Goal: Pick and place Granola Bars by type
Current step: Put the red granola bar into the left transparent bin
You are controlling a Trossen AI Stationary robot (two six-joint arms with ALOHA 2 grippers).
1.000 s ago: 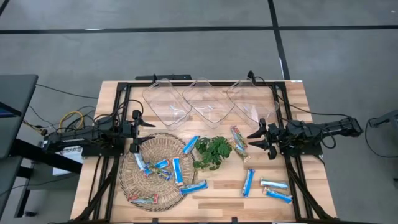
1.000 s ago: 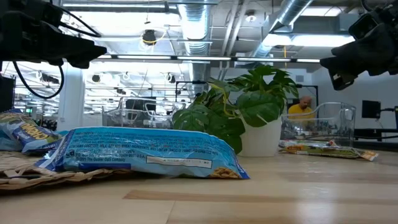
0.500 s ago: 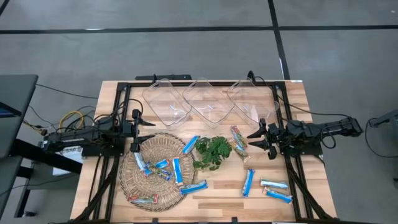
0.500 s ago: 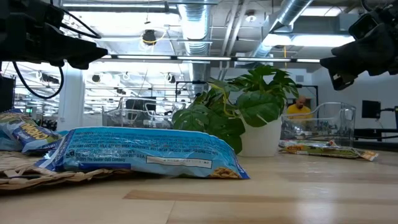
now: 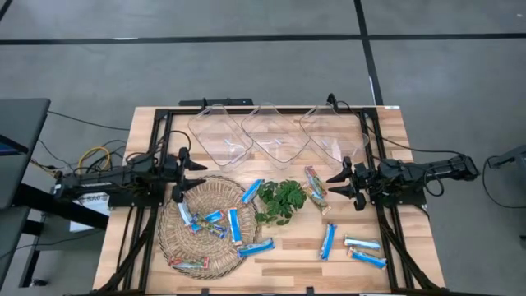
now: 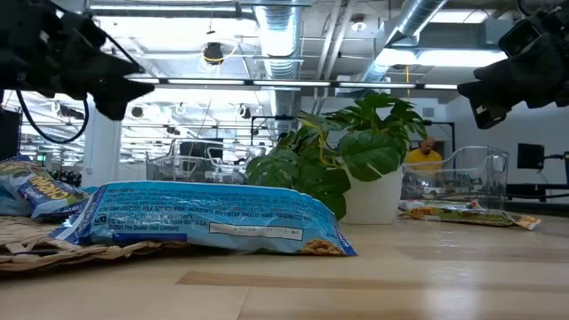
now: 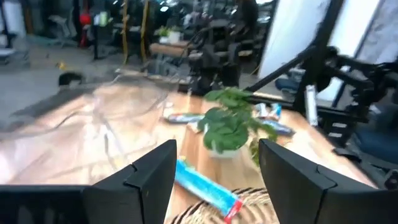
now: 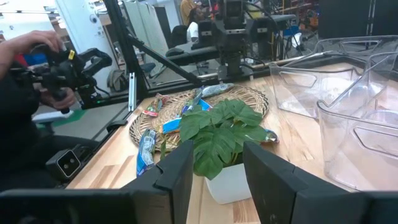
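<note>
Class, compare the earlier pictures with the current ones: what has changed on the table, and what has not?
Only the left gripper moved: it turned slightly at the wicker tray's far edge, open and empty. The right gripper, also open and empty, the granola bars, the plant and the clear bins stayed put.

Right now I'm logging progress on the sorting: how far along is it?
Nothing looks sorted yet: the three clear bins hold no bars. Nothing is in hand; the left gripper hovers open at the wicker tray's edge, the right gripper open beside the plant. All the granola bars remain, on the tray and the table.
</note>
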